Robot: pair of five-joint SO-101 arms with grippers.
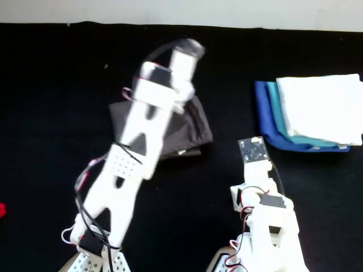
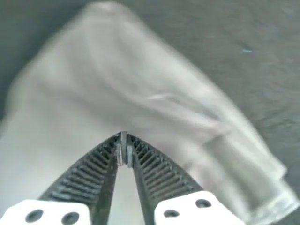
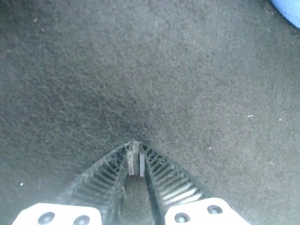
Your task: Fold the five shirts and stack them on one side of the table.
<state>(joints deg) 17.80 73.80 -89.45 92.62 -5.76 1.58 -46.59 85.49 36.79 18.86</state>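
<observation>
The left gripper (image 2: 123,152) has its two ribbed fingers pressed together at the tips. It hangs over a grey shirt (image 2: 140,93), and I cannot tell whether any cloth is pinched between the tips. From the high view, the left arm (image 1: 136,147) stretches from the near edge out over the middle of the table (image 1: 57,85). The grey shirt (image 1: 190,127) lies under it as a folded, somewhat rumpled bundle, partly covered by the arm. The right gripper (image 3: 135,159) is closed too, fingertips touching with nothing between them, and it points down at bare black table covering (image 3: 140,70). The right arm (image 1: 266,215) sits drawn back near the front edge, well apart from the grey shirt. On the right side of the table is a stack (image 1: 312,119) of folded shirts. A white shirt (image 1: 323,107) lies on top, a teal shirt (image 1: 279,116) shows as a strip below it, and a blue shirt (image 1: 263,110) is at the bottom, sticking out on the side facing the table's middle. A corner of the blue shirt (image 3: 288,9) also shows in the right wrist view. A small red object (image 1: 1,211) sits at the far left edge of the table.
</observation>
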